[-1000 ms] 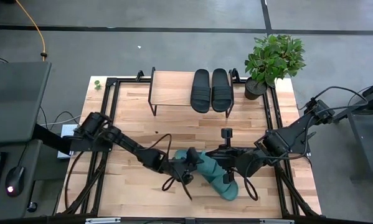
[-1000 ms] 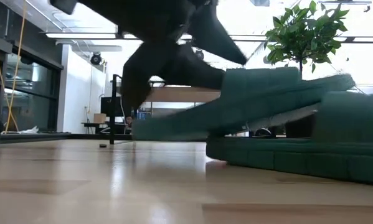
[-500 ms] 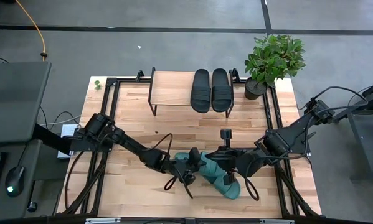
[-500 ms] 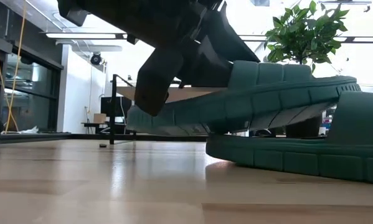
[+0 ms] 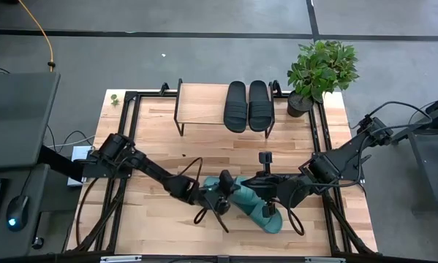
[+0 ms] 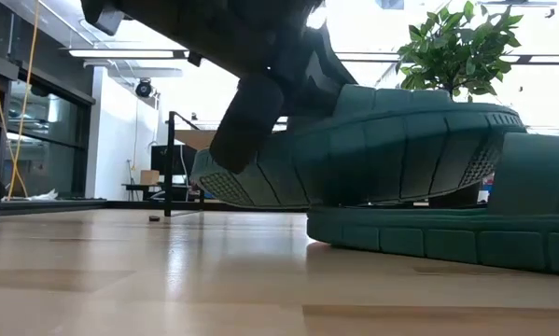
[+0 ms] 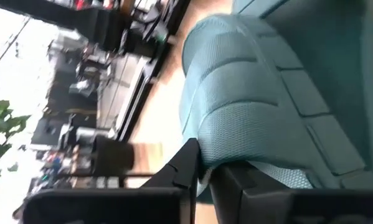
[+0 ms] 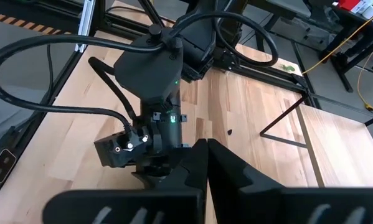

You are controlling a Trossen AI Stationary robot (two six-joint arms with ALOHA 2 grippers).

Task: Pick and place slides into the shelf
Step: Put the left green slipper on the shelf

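A: What are the teal slides [image 5: 254, 204] looking like?

B: Matte teal green, ribbed along the soles, with wide straps. One is lying flat on the table [image 5: 160, 124], well in front of the shelf [image 5: 204, 102]. The other is tilting up, its toe end resting on the flat one and its heel end lifting clear of the wood; the low view is showing its tread underneath.

A: And the black pair [image 5: 248, 106]?

B: Sitting side by side on the shelf's top board, at the end nearer the plant [image 5: 319, 69], toes hanging past the front edge.

A: What is the left gripper [image 5: 222, 199] doing?

B: It is clenching the raised teal slide by its strap; the left wrist view is showing both fingers [image 7: 236, 180] pinching the strap's edge.

A: The right gripper [image 5: 265, 186]?

B: Hovering over the teal pair, in front of the shelf's plant-side end, its fingers pressed together and grasping nothing.
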